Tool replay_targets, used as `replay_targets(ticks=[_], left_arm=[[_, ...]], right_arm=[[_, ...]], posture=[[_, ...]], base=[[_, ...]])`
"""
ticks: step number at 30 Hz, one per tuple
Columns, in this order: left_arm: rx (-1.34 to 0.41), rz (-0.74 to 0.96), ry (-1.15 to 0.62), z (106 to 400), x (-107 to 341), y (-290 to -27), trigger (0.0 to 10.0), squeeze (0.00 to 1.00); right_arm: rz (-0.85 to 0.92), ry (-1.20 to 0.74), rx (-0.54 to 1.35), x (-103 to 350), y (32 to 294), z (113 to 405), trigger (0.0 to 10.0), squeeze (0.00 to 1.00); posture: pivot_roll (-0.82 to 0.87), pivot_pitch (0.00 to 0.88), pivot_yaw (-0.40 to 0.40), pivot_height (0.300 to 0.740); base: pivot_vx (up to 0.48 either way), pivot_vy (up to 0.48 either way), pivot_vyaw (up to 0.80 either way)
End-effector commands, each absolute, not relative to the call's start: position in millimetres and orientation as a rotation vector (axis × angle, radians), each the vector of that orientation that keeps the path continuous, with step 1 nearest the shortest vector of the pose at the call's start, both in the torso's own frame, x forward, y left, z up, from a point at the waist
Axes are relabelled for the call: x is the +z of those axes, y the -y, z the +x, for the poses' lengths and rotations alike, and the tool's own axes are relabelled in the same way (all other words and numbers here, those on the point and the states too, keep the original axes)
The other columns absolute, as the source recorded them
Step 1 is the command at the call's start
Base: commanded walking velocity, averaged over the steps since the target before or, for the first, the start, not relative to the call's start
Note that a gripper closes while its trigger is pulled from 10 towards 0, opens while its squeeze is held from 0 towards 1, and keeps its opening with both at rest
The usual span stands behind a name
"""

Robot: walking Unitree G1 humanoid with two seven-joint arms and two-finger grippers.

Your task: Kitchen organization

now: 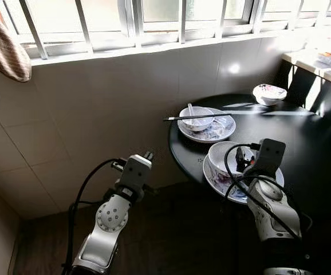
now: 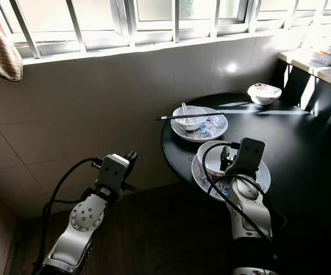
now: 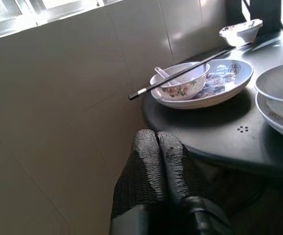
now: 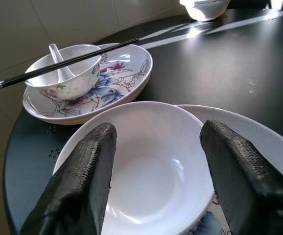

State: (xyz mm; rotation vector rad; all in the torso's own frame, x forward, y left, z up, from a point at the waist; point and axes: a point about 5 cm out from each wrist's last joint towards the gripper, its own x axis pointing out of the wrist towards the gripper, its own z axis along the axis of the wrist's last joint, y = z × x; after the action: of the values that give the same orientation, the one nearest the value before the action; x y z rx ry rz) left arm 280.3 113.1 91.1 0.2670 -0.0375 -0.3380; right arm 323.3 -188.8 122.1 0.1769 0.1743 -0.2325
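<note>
Right hand [image 4: 156, 166], fingers wide, poised over the near bowl [image 4: 146, 171] beside the chopstick plate [image 4: 127, 73]; lower squarely, straddling one rim; left hand [image 3: 156, 161] closed, moving

Three bowls [image 1: 197, 118], two plates [image 1: 220, 133], one spoon [image 4: 59, 63], one pair of chopsticks [image 1: 197, 117].
</note>
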Motion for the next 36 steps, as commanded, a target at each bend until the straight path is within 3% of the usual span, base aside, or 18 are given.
replay_targets(ticks=[1,11,25,36], left_arm=[[-0.316,0.257,-0.030,278.4,75.5,-120.3,10.0,0.00],[-0.340,0.215,-0.148,284.1,59.1,-119.5,10.0,0.00],[-0.344,0.203,-0.156,285.9,55.8,-119.6,10.0,0.00],[-0.346,0.194,-0.160,286.9,55.0,-119.6,10.0,0.00]], right_arm=[[0.189,-0.205,-0.230,119.2,189.0,325.2,10.0,0.00],[0.190,-0.266,-0.252,107.8,193.2,324.5,10.0,0.00],[0.043,-0.108,-0.335,133.8,202.0,325.9,10.0,0.00],[0.232,-0.228,-0.449,113.0,220.3,323.1,10.0,0.00]], posture=[[0.09,0.000,0.004,0.740],[0.09,0.000,0.002,0.740],[0.09,0.000,0.005,0.740],[0.09,0.000,0.004,0.740]], base=[[0.000,0.000,0.00],[0.000,0.000,0.00],[0.000,0.000,0.00],[0.000,0.000,0.00]])
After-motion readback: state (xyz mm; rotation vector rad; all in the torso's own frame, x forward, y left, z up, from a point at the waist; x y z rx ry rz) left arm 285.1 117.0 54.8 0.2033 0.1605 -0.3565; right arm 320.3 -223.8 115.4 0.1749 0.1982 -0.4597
